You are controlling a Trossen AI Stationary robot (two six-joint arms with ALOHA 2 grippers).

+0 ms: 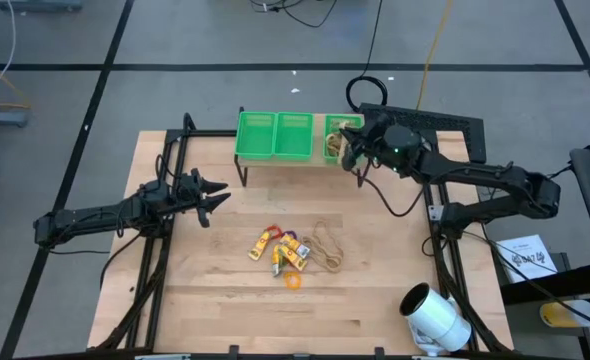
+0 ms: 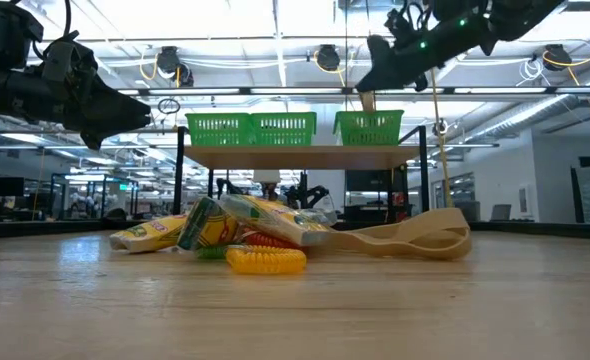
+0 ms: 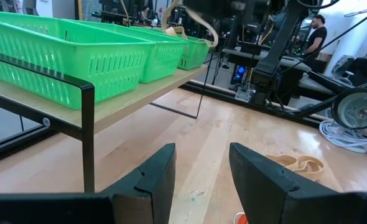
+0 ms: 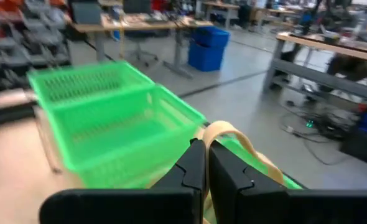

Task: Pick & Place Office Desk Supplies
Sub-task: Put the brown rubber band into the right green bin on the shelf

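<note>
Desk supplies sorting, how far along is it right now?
Done: something tan already lies in the right green basket. In hand: the right gripper, fingers shut, holds a rubber band above that basket. Left: the pile mid-table; the left gripper waits open.

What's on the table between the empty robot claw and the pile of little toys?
Nothing. In the high view only bare wood lies between the left gripper and the pile of supplies.

Hidden and cut off
The white cylinder (image 1: 437,318) lay just inside the high view's edge; the green baskets (image 4: 109,118) were blurred.
</note>
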